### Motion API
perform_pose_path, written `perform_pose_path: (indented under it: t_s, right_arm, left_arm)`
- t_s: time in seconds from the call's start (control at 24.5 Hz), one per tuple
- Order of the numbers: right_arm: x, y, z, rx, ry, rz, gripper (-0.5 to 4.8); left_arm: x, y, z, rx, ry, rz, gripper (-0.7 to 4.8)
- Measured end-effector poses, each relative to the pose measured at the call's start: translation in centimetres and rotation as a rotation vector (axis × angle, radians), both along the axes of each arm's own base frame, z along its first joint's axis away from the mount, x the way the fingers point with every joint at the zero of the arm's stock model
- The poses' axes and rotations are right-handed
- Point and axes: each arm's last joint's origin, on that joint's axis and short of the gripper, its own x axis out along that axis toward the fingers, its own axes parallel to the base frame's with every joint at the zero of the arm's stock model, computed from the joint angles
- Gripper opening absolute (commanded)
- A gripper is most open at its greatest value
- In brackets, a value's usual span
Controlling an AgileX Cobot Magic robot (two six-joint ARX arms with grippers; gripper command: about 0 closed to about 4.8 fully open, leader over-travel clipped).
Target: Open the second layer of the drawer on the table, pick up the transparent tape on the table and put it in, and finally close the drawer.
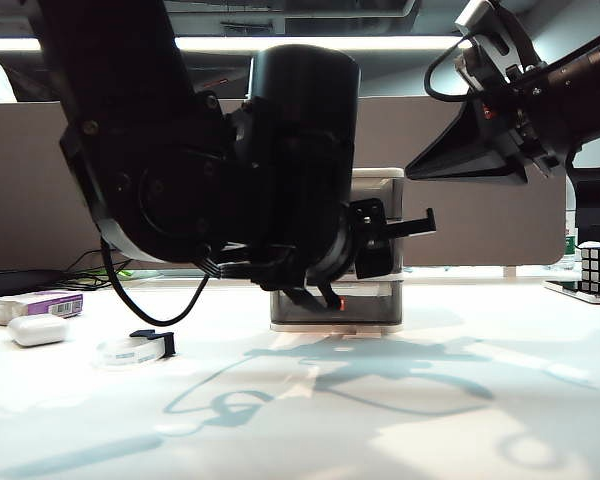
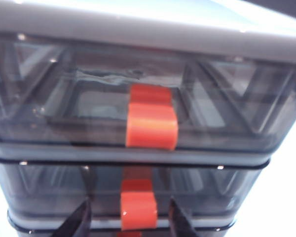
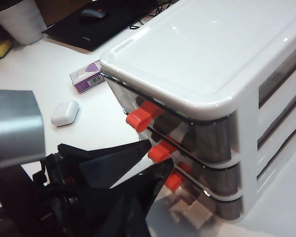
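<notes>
Left gripper (image 2: 129, 217) open around the second layer (image 2: 138, 210) handle.
Close off-centre and you slip; right gripper (image 3: 143, 163) state unclear.

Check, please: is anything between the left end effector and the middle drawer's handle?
Nothing visible. The left end effector is open, its fingers on either side of the middle drawer's red-orange handle, not yet closed on it.

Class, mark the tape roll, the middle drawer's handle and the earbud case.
tape roll (image 1: 130, 351), exterior view, its clear ring.
middle drawer's handle (image 2: 138, 210), left wrist view, its front face.
earbud case (image 3: 65, 113), right wrist view, its lid.
</notes>
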Motion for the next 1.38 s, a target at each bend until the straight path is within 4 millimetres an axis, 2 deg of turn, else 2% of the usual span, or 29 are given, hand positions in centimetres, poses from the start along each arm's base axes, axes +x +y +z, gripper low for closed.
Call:
perform_pose_path:
  t_s: [0.29, 0.9, 0.98, 1.1, 1.26, 1.34, 1.38]
  right_arm:
    - [0.01, 0.01, -0.01, -0.003, -0.002, 0.001, -0.05]
    - [0.00, 0.01, -0.03, -0.012, -0.011, 0.005, -0.05]
    - [0.00, 0.01, -0.03, -0.012, -0.011, 0.006, -0.05]
    - [0.00, 0.02, -0.03, -0.013, -0.011, 0.006, -0.05]
    - [0.00, 0.01, -0.04, -0.014, -0.012, 0.006, -0.05]
    - [0.00, 0.02, -0.04, -0.015, -0.013, 0.007, -0.05]
    - [0.00, 0.02, -0.04, -0.015, -0.013, 0.007, -0.05]
  left_arm:
    - [0.45, -0.77, -0.32, -0.001, 0.001, -0.019, 1.83]
    - [0.48, -0.67, -0.25, -0.004, -0.006, 0.020, 1.78]
    - [0.48, -0.66, -0.24, -0.004, -0.006, 0.022, 1.59]
    - [0.48, -0.66, -0.24, -0.004, -0.006, 0.022, 0.78]
    - [0.48, -0.66, -0.22, -0.008, -0.008, 0.021, 0.41]
    - [0.48, -0.66, -0.20, -0.010, -0.009, 0.022, -0.09]
    - [0.48, -0.66, -0.18, -0.011, -0.010, 0.022, -0.06]
